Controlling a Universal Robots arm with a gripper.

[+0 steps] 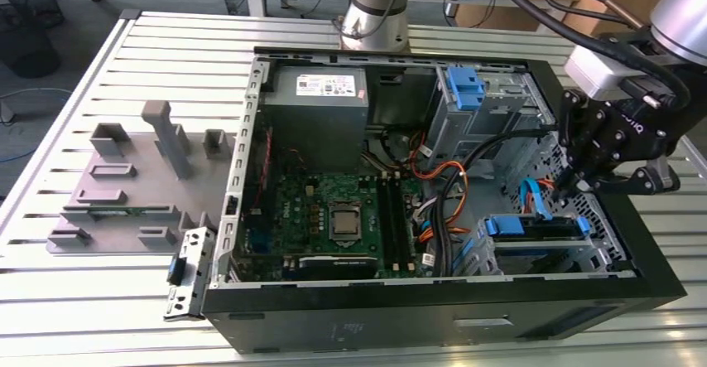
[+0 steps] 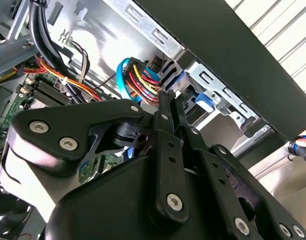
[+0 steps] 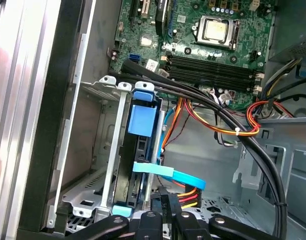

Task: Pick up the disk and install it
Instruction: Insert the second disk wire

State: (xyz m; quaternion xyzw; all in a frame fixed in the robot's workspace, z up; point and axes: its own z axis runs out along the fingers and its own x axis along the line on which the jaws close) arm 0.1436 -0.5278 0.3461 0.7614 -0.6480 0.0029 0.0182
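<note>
The hand [image 1: 605, 186] is seen at the right of the exterior view, lowered inside the open computer case [image 1: 442, 301] just above the lower drive cage [image 1: 541, 247]. Its fingers [image 3: 163, 212] are nearly closed, with something thin apparently pinched between them. In the first wrist view, the disk [image 3: 138, 165] is seated edge-on in that cage, its blue carrier frame showing at the lower middle of the frame. A blue data cable [image 3: 178, 176] and a bundle of power wires [image 3: 189, 195] lie between the fingertips and the disk. The install step is judged to be nearly finished. What remains appears to call for a careful seating check without snagging the cables.
</note>
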